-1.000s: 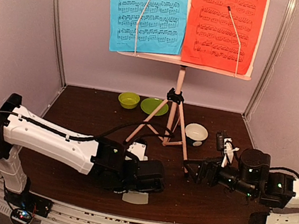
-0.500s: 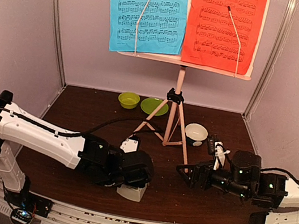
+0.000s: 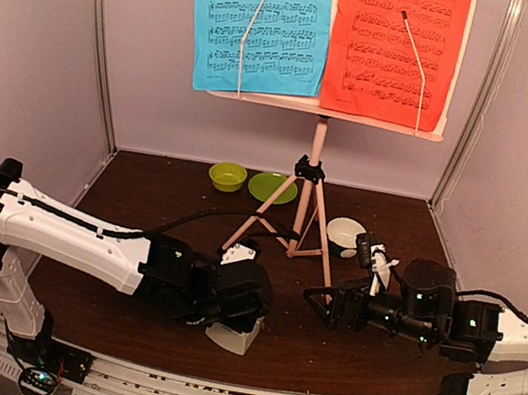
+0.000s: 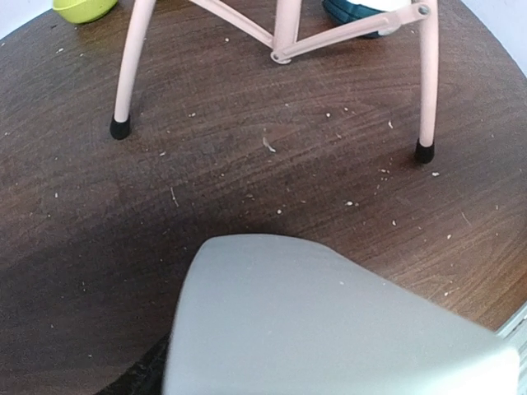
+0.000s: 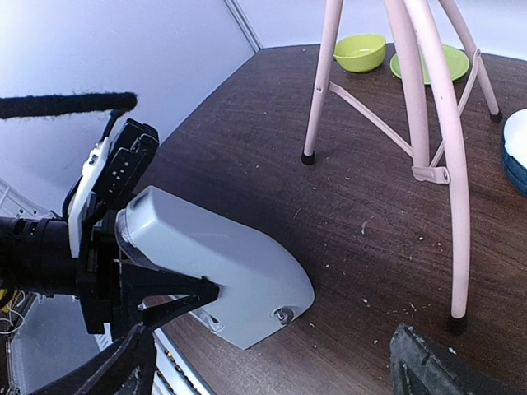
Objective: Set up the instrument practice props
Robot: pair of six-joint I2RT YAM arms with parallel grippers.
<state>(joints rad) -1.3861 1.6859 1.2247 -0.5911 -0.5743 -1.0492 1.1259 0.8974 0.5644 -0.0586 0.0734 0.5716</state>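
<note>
The pale pink music stand is upright at the back on tripod legs, with a blue page and a red page on its desk. The white metronome lies tilted near the table's front edge, base to the right. It fills the lower left wrist view. My left gripper straddles its narrow end. One finger lies along its side and the other is hidden. My right gripper is open and empty, facing the metronome's base beside the stand's right leg.
A green bowl and a green plate sit at the back behind the stand. A small white bowl with a dark outside stands right of the legs. The table's front rail is just below the metronome. Walls close in on both sides.
My left arm has drawn back to the left, and its jaws have narrowed round the metronome's top. My right gripper has slid left toward the metronome, still open.
</note>
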